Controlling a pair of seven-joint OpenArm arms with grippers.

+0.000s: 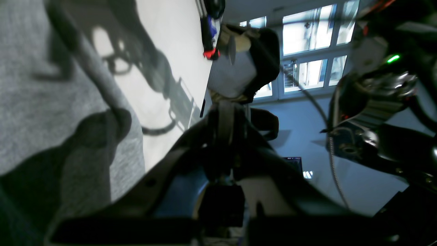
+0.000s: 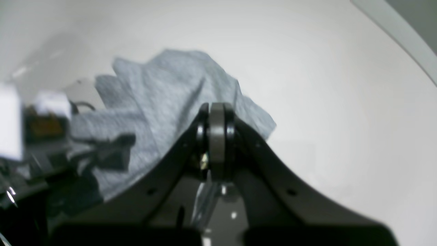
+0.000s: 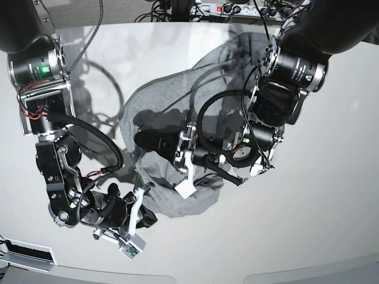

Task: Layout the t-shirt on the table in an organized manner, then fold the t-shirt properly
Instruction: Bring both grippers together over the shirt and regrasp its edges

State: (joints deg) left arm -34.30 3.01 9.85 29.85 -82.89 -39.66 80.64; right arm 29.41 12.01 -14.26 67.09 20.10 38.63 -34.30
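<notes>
The grey t-shirt point(image 3: 177, 112) lies crumpled in the middle of the white counter point(image 3: 331, 195), bunched into a heap with folds and dark shadows over it. No lettering shows on the side that faces up.

The left arm's fingers point(image 3: 155, 141) point sideways over the middle of the heap. They are closed together, and their tips are well above the counter. Whether they pinch a fold of it I cannot tell. In the left wrist view the closed fingers point(image 1: 227, 116) stand beside the grey cloth point(image 1: 51, 102), with the room behind them.

The right arm's fingers point(image 3: 147, 216) are at the near lower edge of the heap, also closed tight. In the right wrist view the two fingers point(image 2: 216, 116) meet with no gap, and the cloth point(image 2: 164, 102) lies just behind them. They seem to hold nothing.

A power strip point(image 3: 237, 8) with cables lies past the far edge of the counter.
</notes>
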